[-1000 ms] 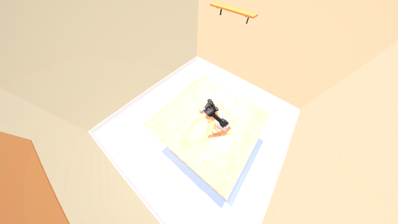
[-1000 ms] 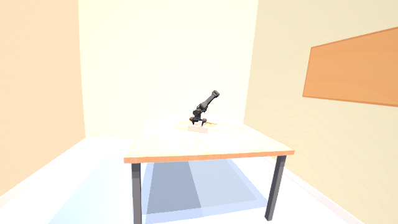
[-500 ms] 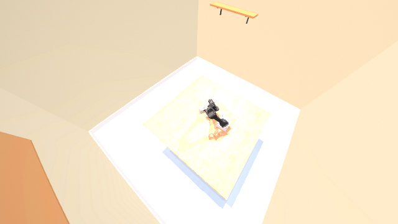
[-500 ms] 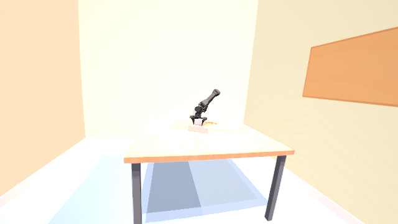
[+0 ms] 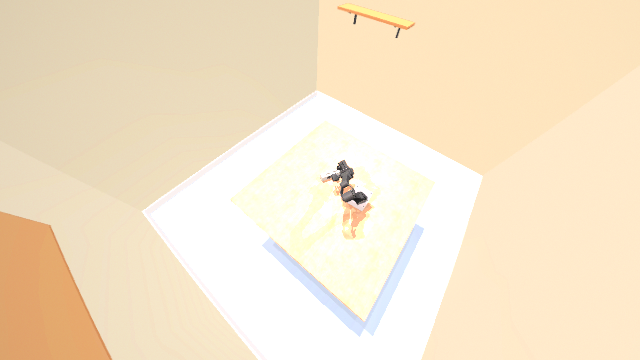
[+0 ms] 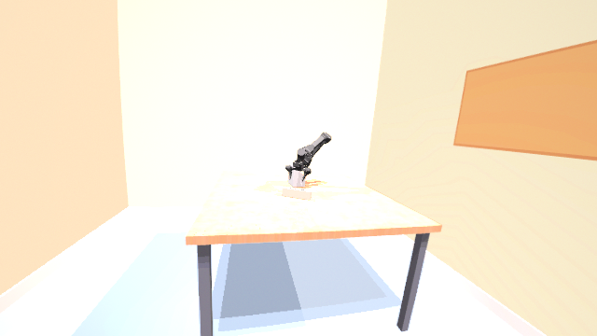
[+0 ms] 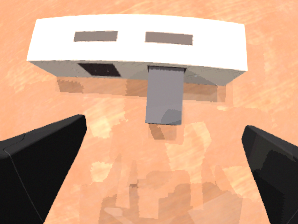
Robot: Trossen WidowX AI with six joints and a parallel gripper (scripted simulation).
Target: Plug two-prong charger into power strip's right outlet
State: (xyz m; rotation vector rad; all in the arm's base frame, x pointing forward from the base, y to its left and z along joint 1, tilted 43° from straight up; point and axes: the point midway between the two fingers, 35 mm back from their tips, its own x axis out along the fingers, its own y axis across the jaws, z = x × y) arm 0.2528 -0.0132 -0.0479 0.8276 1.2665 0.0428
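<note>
The white power strip point(image 5: 327, 176) point(image 6: 297, 193) point(image 7: 135, 47) lies on the table. In the wrist view a dark outlet point(image 7: 100, 69) shows in the left of its near face. The grey charger point(image 7: 165, 95) stands at the right outlet, roughly square to that face, with its back end toward me. Its prongs are hidden, and a thin dark edge of the outlet shows above it; I cannot tell how deep it sits. My gripper point(image 5: 335, 177) point(image 6: 298, 179) point(image 7: 165, 128) is open and empty. Its fingertips are wide apart, to either side of the charger's back end and short of the strip.
The wooden table point(image 5: 300, 220) point(image 6: 261, 219) bears the arm and the strip. Two grey markings show on the strip's top. The arm's pale base point(image 5: 361, 204) stands on the table behind the gripper. A wall shelf point(image 5: 375, 16) is far from the arm.
</note>
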